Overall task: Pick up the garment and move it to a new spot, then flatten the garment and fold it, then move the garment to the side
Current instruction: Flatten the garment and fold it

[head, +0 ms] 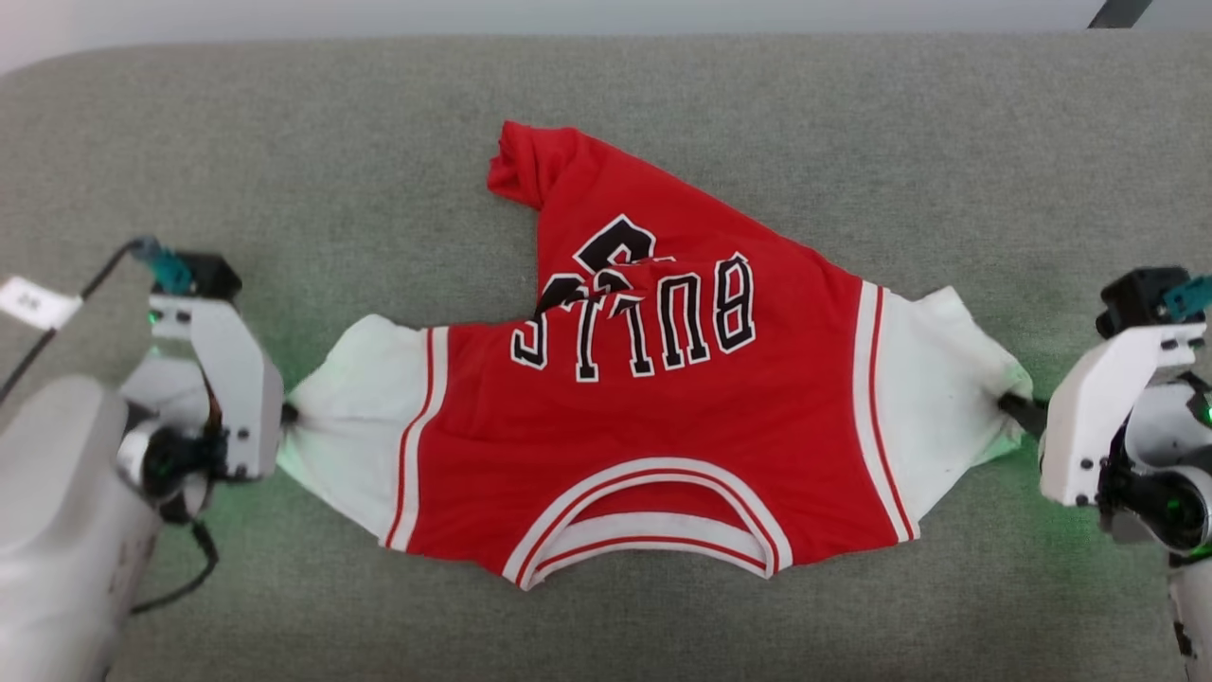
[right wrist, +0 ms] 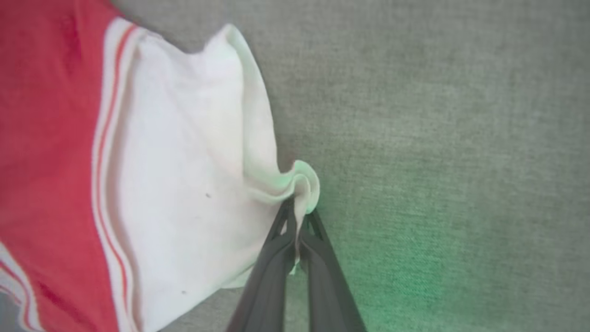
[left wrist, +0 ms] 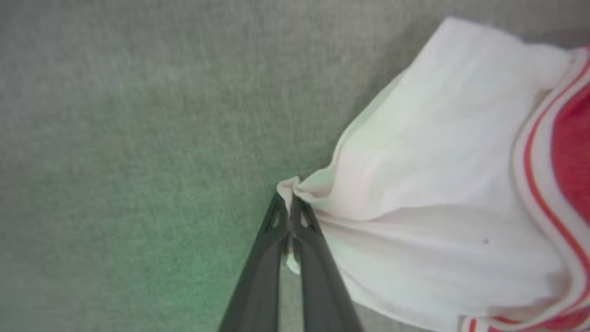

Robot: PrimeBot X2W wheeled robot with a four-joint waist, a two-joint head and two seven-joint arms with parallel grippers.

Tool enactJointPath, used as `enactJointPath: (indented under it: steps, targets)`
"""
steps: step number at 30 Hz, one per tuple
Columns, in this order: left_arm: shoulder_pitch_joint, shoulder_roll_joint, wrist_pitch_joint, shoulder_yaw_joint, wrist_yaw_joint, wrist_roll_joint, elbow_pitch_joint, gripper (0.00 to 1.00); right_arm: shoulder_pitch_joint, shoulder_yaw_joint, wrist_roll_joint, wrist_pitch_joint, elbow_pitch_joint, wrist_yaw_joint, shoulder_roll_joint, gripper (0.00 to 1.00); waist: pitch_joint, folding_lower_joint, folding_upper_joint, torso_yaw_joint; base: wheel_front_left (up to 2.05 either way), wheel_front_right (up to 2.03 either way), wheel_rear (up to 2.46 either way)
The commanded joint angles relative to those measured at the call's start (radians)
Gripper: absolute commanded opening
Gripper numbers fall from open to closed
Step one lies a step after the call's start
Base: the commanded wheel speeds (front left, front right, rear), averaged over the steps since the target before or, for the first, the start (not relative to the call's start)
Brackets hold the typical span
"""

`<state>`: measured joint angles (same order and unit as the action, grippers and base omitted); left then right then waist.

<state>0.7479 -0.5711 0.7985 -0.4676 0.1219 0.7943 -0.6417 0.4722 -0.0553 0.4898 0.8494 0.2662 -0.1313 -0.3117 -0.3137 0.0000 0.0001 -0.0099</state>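
The red BULLS jersey lies spread on the grey fabric surface, its collar toward me and its far part crumpled. My left claw is pinched on the tip of the left white sleeve. My right claw is pinched on the tip of the right white sleeve.

The only readable text is the word "BULLS", in black block letters with white outlines, across the red chest of the garment. In the head view it reads upside down, running from right to left; the B, U and two Ls stand in a clean row, while the final S is broken and pushed out of line by a crease in the cloth. A small white tag on the dark cable at the left edge carries dark marks too small to read.
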Motion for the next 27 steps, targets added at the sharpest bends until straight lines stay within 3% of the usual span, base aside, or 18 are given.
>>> enactJointPath:
  steps: [1,14,27]
  targets:
    - [0.018,0.022,-0.010,-0.006,-0.007,-0.009,0.000,0.00,0.016,0.008,0.034,0.003,-0.015,0.001,0.015,0.00,0.022,0.0000,-0.0001,0.008,0.00,0.00,0.00]
    - [0.169,-0.006,0.037,0.003,-0.027,-0.027,0.090,0.00,0.147,0.067,0.116,-0.030,-0.159,0.001,0.038,0.00,0.159,0.0000,-0.0001,0.019,0.00,0.00,0.00]
    - [0.411,0.010,-0.028,0.041,-0.033,-0.050,0.075,0.00,0.426,0.064,0.072,-0.189,-0.068,0.001,0.123,0.00,0.244,0.0000,-0.0001,0.021,0.00,0.00,0.00]
